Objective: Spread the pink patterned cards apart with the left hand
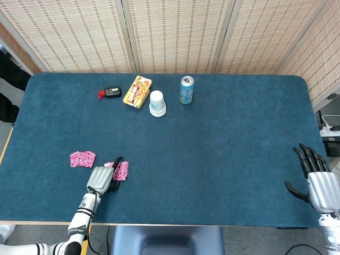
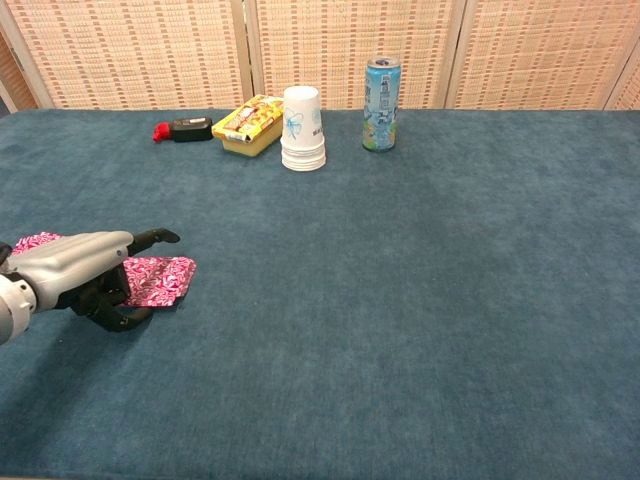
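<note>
Two pink patterned cards lie apart near the table's front left. One card (image 1: pixel 83 158) (image 2: pixel 33 242) is further left. The other card (image 1: pixel 121 170) (image 2: pixel 162 279) is partly covered by my left hand (image 1: pixel 103 179) (image 2: pixel 82 273). That hand has one finger stretched out over the card's far edge and the rest curled in beneath; whether it presses on the card I cannot tell. My right hand (image 1: pixel 317 183) hovers above the front right corner with fingers spread, holding nothing; the chest view does not show it.
Along the far side stand a black and red small object (image 1: pixel 110 92) (image 2: pixel 184 128), a yellow snack box (image 1: pixel 137 91) (image 2: pixel 248 124), a stack of white paper cups (image 1: pixel 157 103) (image 2: pixel 303 128) and a blue can (image 1: pixel 186 90) (image 2: pixel 381 104). The table's front edge (image 1: pixel 170 223) runs just behind my left wrist.
</note>
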